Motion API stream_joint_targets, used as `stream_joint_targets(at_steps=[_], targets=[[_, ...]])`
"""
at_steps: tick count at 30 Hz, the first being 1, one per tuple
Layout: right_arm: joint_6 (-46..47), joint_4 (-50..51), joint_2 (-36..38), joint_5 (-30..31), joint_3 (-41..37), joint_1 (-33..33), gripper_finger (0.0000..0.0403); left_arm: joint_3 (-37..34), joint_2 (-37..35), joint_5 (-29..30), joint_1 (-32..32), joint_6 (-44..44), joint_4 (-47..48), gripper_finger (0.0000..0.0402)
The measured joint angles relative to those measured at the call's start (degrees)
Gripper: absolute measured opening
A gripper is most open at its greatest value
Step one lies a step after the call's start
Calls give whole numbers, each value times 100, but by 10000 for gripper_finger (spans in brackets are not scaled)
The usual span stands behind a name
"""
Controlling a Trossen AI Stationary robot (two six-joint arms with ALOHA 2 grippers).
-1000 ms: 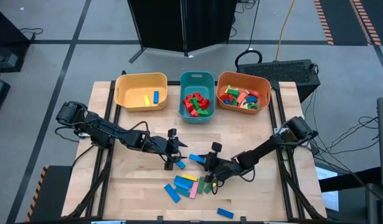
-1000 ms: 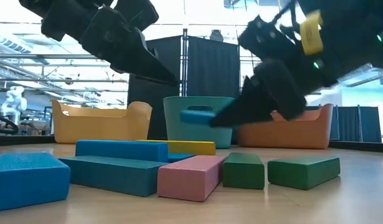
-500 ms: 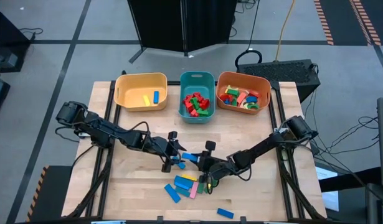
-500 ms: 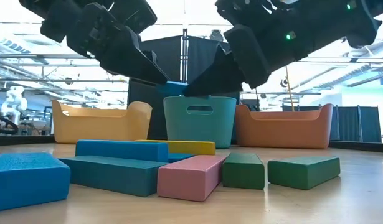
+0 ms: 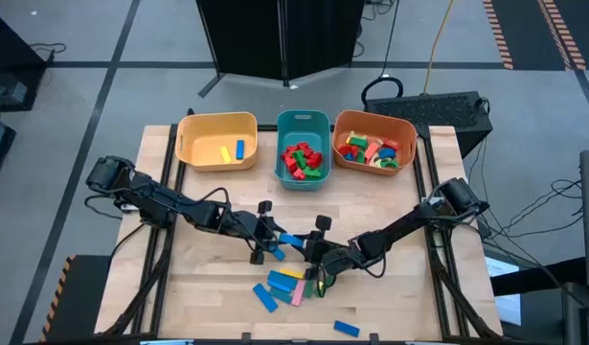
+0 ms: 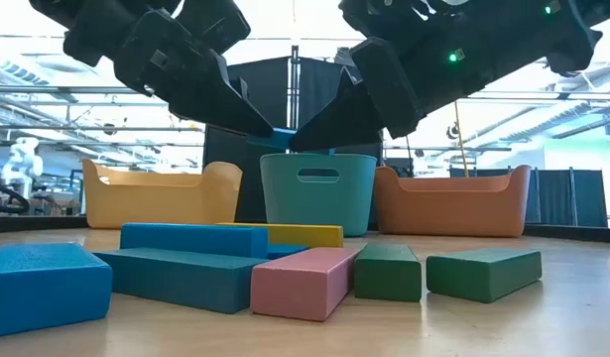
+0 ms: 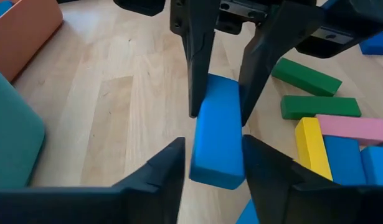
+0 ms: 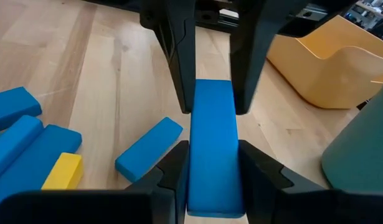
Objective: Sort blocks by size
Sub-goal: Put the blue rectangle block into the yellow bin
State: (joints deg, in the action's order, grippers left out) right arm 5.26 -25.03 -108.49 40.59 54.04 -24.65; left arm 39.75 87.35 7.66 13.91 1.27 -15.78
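A blue bar block [image 5: 290,240] hangs in the air over the middle of the table between my two grippers. My right gripper [image 8: 213,155], reaching in from the table's right, is shut on one end. My left gripper [image 7: 213,155] comes from the left, open, with its fingers close on either side of the block's other end [image 7: 217,168]. In the low view only a sliver of the block [image 6: 282,136] shows between the two grippers. Loose blocks [image 5: 289,286] in blue, yellow, pink and green lie flat on the table below. My right gripper pinches the bar's two long sides [image 7: 220,93] between its two fingers, at the end toward the table's right. The fingers slant down from the right and the bar runs on past them toward my left gripper. It is lifted clear, roughly level. My left gripper: whether its fingers [image 7: 266,174] touch the bar, I cannot tell.
Along the far edge stand a yellow bin [image 5: 192,144], a teal bin [image 5: 318,123] and an orange bin [image 5: 407,134], each with blocks inside. A lone blue block [image 5: 347,329] lies near the front edge, and a small blue one [image 5: 278,254] sits under my left gripper.
My right gripper has risen and moved toward the table's left with the blue bar, bringing the bar's free end between my left gripper's fingers. The bar is higher above the table than before. Over the last half second both arms have kept almost still.
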Motion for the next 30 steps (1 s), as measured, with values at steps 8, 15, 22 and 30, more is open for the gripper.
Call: stream_joint_targets(at_steps=[8,15,22,30], targets=[[-2,-14,0,-41,0,0,98,0,-5,1,7,88,5,87],[0,22,15,500,9,7,151,11,-182,668,9,66,34,82],[310,1073,354,664,8,-134,221,9,-772,1272,-15,-175,823,81],[788,2145,660,-1058,4,-242,246,7,-1703,2195,-122,-728,2233,80]])
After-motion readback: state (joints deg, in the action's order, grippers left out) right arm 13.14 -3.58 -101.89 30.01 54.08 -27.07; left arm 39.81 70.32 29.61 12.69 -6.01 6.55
